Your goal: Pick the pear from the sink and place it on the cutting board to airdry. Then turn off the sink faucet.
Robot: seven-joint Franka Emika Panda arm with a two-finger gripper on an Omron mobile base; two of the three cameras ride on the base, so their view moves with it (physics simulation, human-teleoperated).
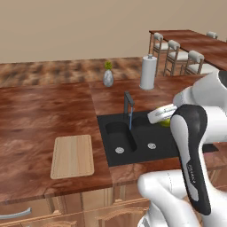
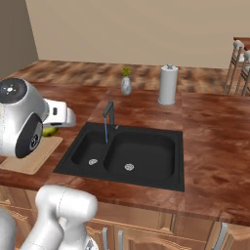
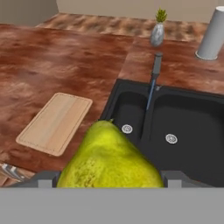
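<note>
Yellow-green pear (image 3: 111, 159) rides clamped in the tool (image 3: 111, 177), lifted above the black sink (image 3: 183, 113), stem end pointing forward. The tan cutting board (image 3: 54, 122) lies off to the left on the wooden countertop (image 3: 52, 57); the arm is folded high, hand angled downward.

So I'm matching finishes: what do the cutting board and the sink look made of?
The cutting board looks like pale unfinished wood, with faint lengthwise grain. The sink looks like matte black composite or coated metal, hard to say which, with shiny silver drains.
</note>
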